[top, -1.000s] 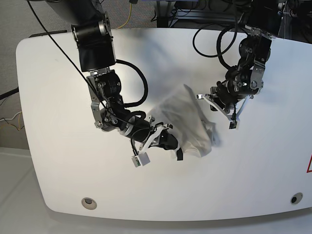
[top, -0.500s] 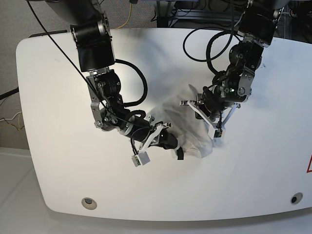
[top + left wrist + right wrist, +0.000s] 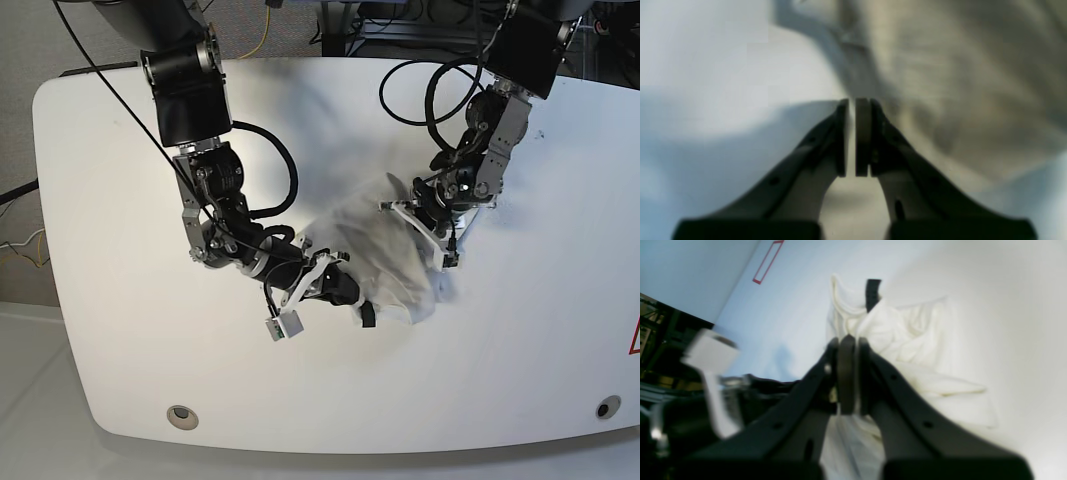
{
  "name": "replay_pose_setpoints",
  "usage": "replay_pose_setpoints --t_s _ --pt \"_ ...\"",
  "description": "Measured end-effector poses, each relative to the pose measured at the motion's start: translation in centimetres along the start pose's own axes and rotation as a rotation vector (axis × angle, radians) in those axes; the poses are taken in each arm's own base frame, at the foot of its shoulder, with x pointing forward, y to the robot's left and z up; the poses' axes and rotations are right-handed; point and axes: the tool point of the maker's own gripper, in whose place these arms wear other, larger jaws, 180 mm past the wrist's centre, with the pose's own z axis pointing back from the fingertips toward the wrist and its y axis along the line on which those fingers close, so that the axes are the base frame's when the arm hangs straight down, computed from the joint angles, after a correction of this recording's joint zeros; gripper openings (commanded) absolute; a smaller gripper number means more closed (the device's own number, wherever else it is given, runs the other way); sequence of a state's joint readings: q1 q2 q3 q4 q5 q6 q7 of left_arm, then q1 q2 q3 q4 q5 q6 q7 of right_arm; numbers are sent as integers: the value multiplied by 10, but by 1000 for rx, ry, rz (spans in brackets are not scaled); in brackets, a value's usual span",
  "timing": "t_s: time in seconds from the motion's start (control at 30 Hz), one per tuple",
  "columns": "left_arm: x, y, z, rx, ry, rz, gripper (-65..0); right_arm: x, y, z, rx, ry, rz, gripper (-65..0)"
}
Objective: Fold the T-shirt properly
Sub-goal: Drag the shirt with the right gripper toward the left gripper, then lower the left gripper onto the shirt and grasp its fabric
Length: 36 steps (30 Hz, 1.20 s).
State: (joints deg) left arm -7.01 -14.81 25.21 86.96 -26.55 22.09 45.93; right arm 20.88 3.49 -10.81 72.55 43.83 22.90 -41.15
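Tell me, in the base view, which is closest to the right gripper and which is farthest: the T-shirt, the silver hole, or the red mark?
1. T-shirt: pinched in the right gripper.
2. Silver hole: table's near edge.
3. Red mark: table's far side edge.

The crumpled white cloth T-shirt (image 3: 385, 260) lies bunched near the middle of the white rounded table (image 3: 120, 330). In the base view, the right pincer (image 3: 345, 292) sits at the shirt's left edge, with the small black tag (image 3: 368, 316) just beside it. The left pincer (image 3: 415, 215) sits at the shirt's upper right edge, cloth directly ahead of its tips.
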Motion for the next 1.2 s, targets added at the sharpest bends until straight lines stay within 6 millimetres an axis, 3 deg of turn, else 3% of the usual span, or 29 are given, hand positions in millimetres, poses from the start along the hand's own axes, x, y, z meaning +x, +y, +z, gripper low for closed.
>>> replay_pose_setpoints --t_s 0.27,0.87,1.03,1.2 --pt "-5 -16 -15 -21 -49 -72 -625 0 -1 1 -3 -1 0 -645" --pt "-3 -17 -17 -18 -10 -89 -625 0 -9 5 -23 6 4 -645" --pt "-7 -20 -6 -13 63 -38 -625 1 -7 4 -20 4 4 -645" --pt "3 -26 13 -29 70 10 -625 2 -7 4 -18 2 4 -645"
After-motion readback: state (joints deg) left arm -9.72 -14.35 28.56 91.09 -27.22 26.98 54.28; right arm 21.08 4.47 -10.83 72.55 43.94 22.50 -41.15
